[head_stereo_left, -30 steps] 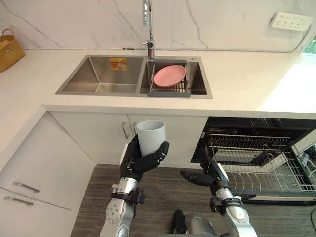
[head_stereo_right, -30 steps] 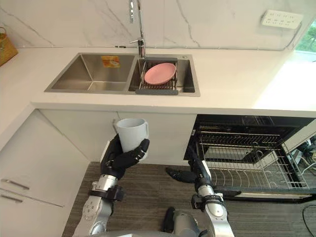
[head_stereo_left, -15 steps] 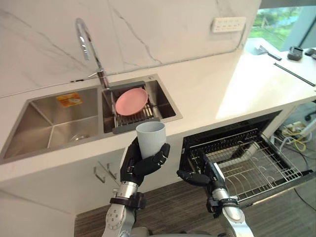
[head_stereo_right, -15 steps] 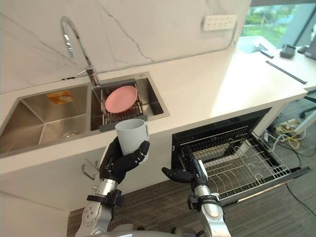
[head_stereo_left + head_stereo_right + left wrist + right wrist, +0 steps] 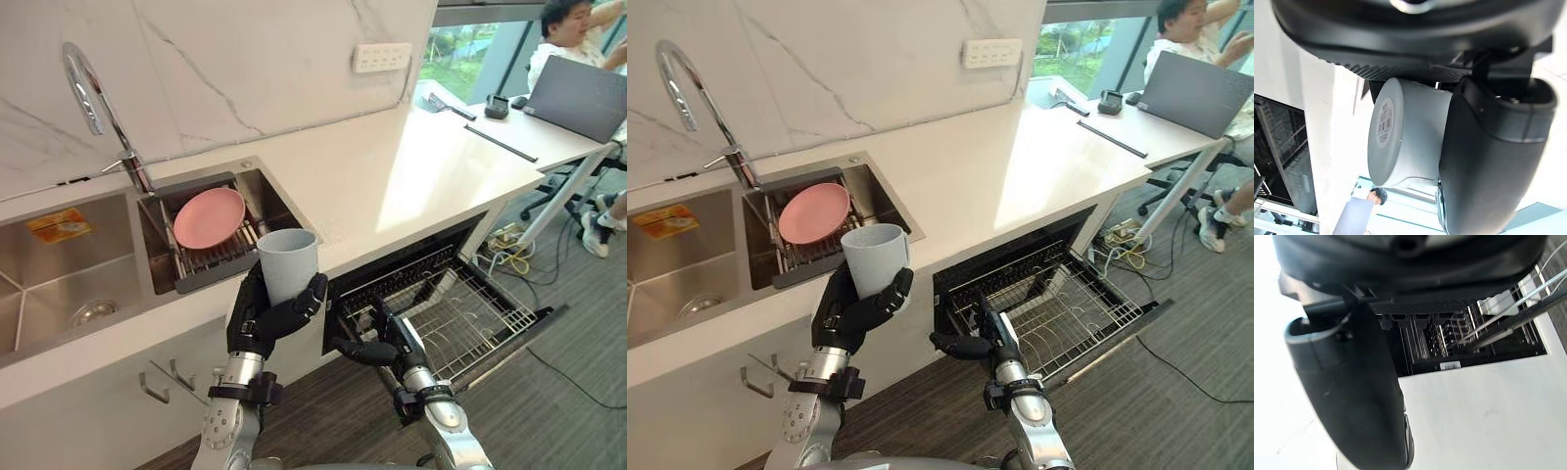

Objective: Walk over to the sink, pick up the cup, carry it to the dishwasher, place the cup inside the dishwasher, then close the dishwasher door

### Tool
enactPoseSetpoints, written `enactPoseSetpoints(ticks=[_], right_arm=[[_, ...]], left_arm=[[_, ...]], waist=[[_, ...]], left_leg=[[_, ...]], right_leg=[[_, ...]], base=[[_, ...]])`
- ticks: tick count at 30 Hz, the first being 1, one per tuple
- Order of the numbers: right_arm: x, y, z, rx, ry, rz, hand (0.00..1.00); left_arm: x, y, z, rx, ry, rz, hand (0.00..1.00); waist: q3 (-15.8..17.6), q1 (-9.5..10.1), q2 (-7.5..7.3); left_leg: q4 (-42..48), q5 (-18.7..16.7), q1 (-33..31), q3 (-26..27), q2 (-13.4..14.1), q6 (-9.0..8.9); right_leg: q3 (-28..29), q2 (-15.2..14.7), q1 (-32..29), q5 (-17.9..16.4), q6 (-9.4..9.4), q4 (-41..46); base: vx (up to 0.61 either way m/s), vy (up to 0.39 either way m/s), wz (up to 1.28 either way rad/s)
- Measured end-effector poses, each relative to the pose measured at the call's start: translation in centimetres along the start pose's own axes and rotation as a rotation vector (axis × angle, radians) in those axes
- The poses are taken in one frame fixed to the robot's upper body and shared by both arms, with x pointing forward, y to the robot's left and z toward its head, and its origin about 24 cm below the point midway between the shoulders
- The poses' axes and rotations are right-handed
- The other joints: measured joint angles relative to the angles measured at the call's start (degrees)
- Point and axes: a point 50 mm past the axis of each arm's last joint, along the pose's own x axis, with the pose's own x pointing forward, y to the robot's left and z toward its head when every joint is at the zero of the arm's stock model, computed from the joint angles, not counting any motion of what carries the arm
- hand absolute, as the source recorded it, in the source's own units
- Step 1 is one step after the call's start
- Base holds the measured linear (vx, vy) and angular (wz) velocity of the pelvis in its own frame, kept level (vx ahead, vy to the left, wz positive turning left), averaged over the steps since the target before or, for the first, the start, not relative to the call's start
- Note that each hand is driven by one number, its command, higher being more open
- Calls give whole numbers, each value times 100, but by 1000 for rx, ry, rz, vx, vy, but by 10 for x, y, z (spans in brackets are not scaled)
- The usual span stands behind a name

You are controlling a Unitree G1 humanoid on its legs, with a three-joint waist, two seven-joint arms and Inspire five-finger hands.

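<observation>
The left hand (image 5: 266, 323) stood raised, fingers wrapped round the upright pale grey cylindrical cup (image 5: 288, 262). The right hand (image 5: 375, 351) hung low, fingers loose. Both poses were unchanged; the camera had swung right.

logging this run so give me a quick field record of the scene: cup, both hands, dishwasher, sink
cup: grey, upright, held up in front of the counter edge
left robot hand: curled round the cup
right robot hand: open, empty, low before the dishwasher
dishwasher: door down, wire rack pulled out, cup not yet inside
sink: pink plate on a drain rack in the basin nearer the dishwasher
</observation>
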Motion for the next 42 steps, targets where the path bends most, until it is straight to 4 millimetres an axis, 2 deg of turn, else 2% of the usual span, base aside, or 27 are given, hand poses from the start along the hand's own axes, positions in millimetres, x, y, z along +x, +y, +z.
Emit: enactPoseSetpoints(ticks=[4, 9, 17, 25, 30, 35, 42], right_arm=[[1, 0, 5, 0, -21, -4, 100], [3, 2, 19, 11, -83, -1, 100], [-3, -4, 44, 106, -219, -42, 100], [-19, -1, 77, 203, -419, 73, 100], [-25, 3, 89, 198, -489, 164, 100], [-29, 8, 102, 179, -551, 234, 100], [-28, 15, 106, 211, -569, 283, 100]], left_arm=[[6, -5, 4, 2, -32, -13, 0], [12, -9, 8, 42, -61, -41, 0], [23, -5, 19, 130, -125, -17, 0], [33, 3, 31, 199, -201, 75, 0], [37, 2, 35, 267, -234, 97, 0], [38, 1, 32, 333, -236, 97, 0], [38, -1, 20, 386, -171, 66, 0]], waist=[[-4, 1, 3], [-7, -2, 6], [-10, -71, 10], [-20, -300, 27], [-25, -325, 39], [-35, -327, 53], [-44, -323, 58]], left_leg=[[-57, 23, -3, 102, -62, 31], [-196, 95, -1, 125, -209, 115], [-454, 184, 232, 355, -318, 163], [-486, 192, 229, 661, -344, 165], [-487, 197, 229, 703, -352, 172], [-545, 253, 229, 703, -392, 205], [-586, 331, 209, 703, -457, 240]], right_leg=[[122, 29, 205, 387, 57, -637], [135, -45, 313, 621, 120, -980], [370, -118, 326, 689, 163, -1003], [686, -130, 146, 788, 183, -1010], [737, -132, 120, 814, 188, -1013], [739, -155, 96, 845, 191, -1015], [750, -213, 52, 874, 157, -1016]], base=[[-14, 51, -12], [-13, 52, 0], [-32, 45, -15], [-42, 15, -19], [-22, -6, -5], [-29, -8, 0], [-51, 0, 0]])
